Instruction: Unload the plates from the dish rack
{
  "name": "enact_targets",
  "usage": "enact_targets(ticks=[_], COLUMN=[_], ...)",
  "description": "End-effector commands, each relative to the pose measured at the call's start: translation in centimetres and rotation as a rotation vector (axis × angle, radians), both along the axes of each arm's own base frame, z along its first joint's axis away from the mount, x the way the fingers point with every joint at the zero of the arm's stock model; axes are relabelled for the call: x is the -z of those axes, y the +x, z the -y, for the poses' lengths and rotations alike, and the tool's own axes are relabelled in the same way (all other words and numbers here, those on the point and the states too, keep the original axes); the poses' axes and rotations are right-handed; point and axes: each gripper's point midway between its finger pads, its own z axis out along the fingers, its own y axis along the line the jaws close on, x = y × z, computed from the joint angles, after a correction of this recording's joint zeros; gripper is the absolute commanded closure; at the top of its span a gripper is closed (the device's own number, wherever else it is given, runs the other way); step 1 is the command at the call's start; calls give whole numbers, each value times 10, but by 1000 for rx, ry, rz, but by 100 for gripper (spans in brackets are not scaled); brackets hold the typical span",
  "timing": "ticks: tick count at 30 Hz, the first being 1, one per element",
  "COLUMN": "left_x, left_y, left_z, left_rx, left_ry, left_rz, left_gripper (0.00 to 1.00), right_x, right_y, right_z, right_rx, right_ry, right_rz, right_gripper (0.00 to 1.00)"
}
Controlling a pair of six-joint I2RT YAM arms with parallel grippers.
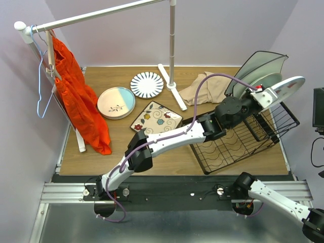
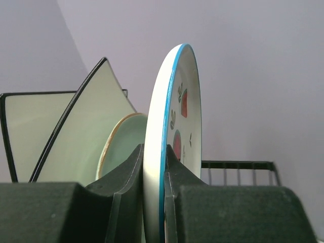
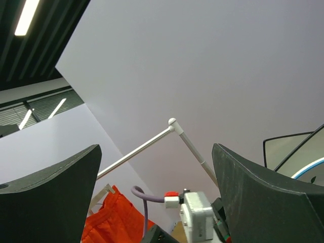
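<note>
Top external view: the left arm is seen reaching to the right-centre of the frame, over the dish rack (image 1: 238, 144), which occupies the right part of the worktop (image 1: 101, 152). Three plates are recorded lying flat at upper centre: a pink-and-blue plate (image 1: 116, 103), a striped plate (image 1: 147, 84) and a floral square plate (image 1: 156, 119).

Left wrist view: the left gripper (image 2: 154, 164) is found clamped on the rim of a blue-edged, red-spotted plate (image 2: 174, 116), which is presented edge-on to the camera. Behind it, a pale green plate (image 2: 126, 142) and dark-rimmed square plates (image 2: 86, 126) are noted standing upright.

Right wrist view: the right gripper (image 3: 156, 152) is observed spread wide and aimed upward, with nothing grasped between its fingers.
</note>
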Motion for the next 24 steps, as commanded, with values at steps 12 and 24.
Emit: enact_targets(ticks=[12,24], left_x=[-158,-161], left_y=[-76,-76], left_z=[-92,-168], left_rx=[257,279], left_ry=[-501,-550], left_rz=[-125,-348], left_gripper=[100,100], right_x=[-11,-7], right_y=[-17,-4], right_z=[-1,-38], right_rx=[-68,-175], right_ry=[12,-26], right_rz=[70,51], right_gripper=[2,2])
